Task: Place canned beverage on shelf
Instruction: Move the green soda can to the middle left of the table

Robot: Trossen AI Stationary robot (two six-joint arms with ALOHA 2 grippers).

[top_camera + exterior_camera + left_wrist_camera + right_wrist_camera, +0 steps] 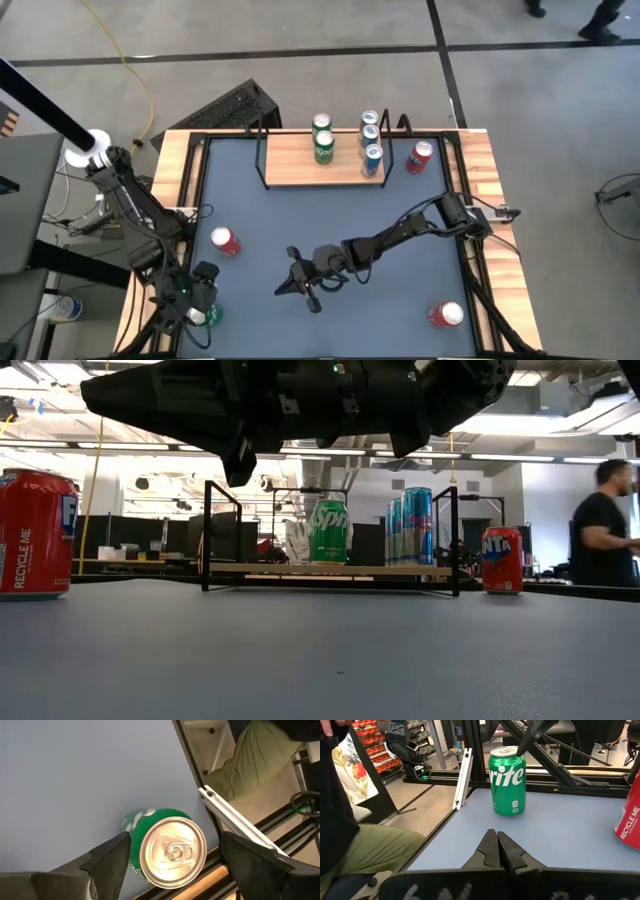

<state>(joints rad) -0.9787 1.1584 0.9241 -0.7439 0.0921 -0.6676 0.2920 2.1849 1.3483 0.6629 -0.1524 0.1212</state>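
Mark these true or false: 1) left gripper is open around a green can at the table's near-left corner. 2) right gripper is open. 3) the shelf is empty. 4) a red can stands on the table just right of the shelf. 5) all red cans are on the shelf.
1) True. The left gripper has its fingers open either side of the green can, not clamped.
2) False. The right gripper is shut, empty, mid-table.
3) False. The shelf holds green cans and blue cans.
4) True. A red can stands there.
5) False. None are; two more red cans also stand on the table.
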